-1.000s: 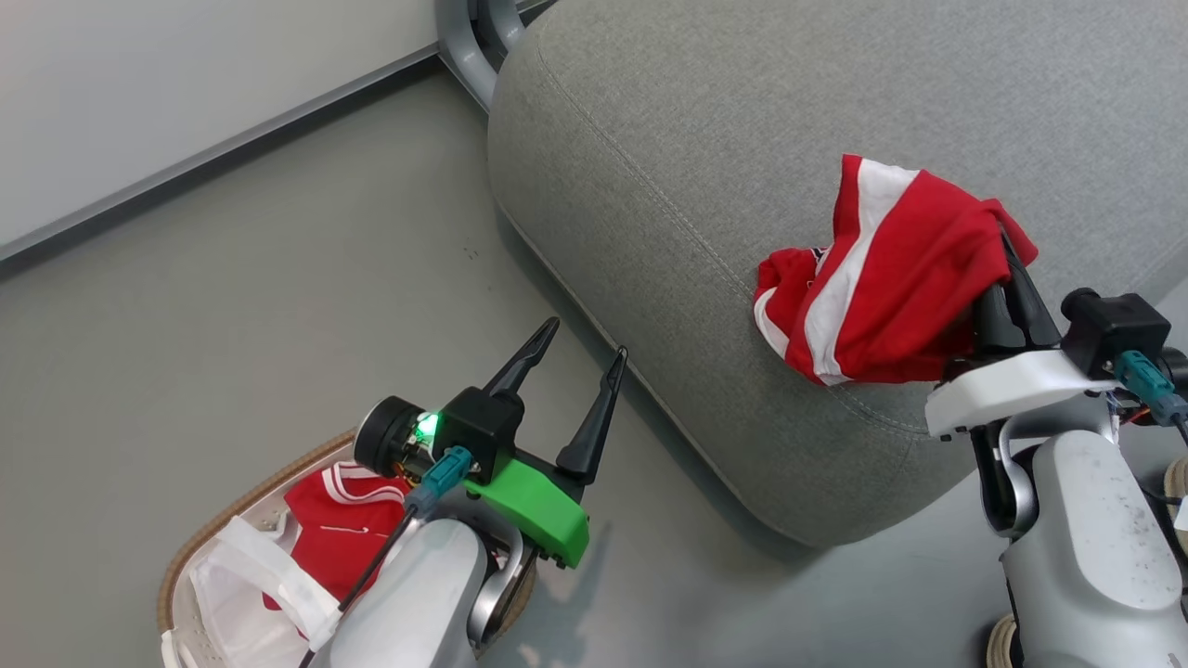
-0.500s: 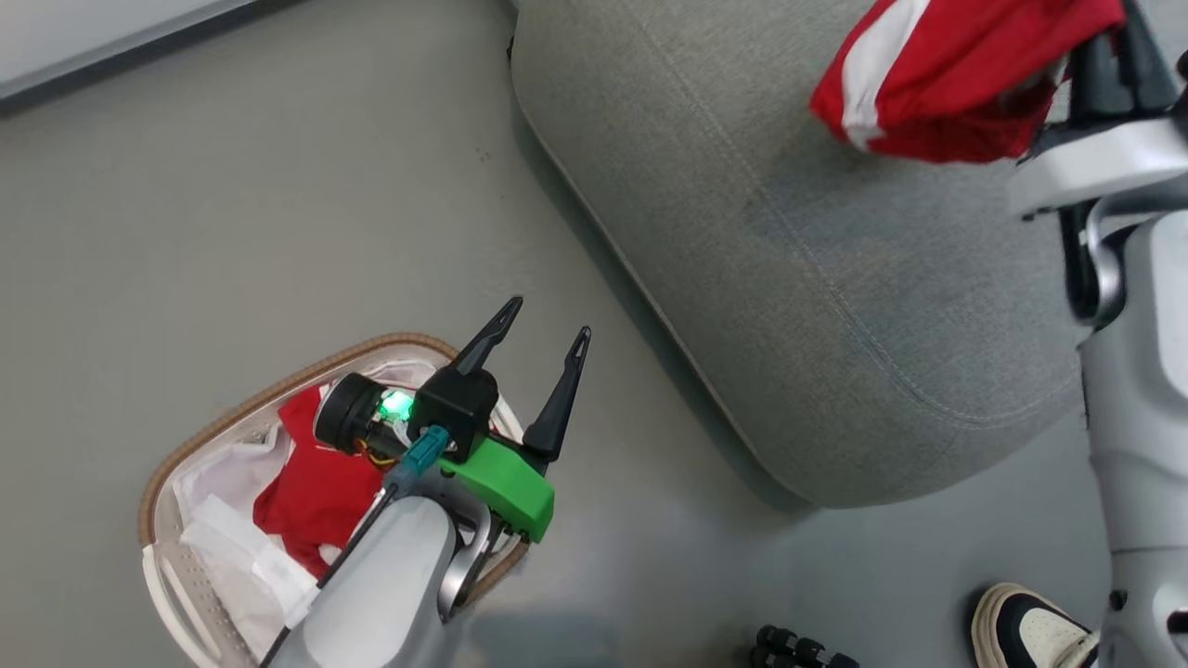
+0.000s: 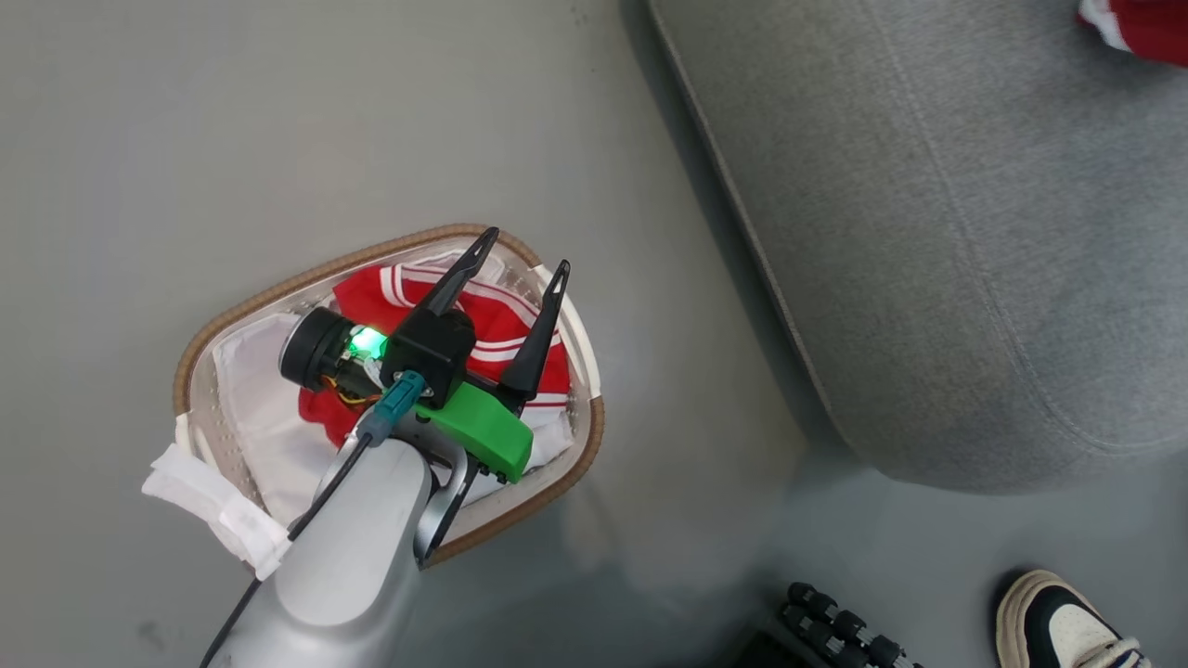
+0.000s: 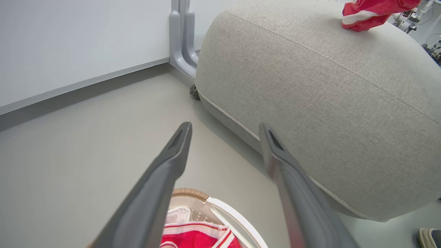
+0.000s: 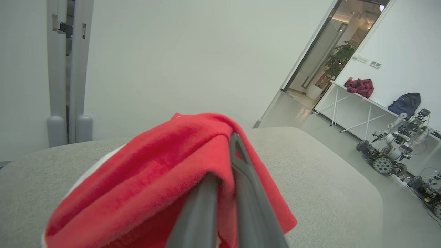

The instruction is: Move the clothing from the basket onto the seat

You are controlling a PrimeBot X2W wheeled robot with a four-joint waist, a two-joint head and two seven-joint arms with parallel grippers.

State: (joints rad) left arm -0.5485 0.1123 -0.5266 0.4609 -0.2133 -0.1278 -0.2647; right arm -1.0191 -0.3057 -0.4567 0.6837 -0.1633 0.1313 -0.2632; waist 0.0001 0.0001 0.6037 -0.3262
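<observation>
Right hand pinches clothing; left hand spread.

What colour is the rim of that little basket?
Brown, woven, around the white basket. The head view shows it best.

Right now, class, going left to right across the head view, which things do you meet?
basket → seat → red garment at the top right corner. The left claw hangs over the basket, so I leave it out.
</observation>
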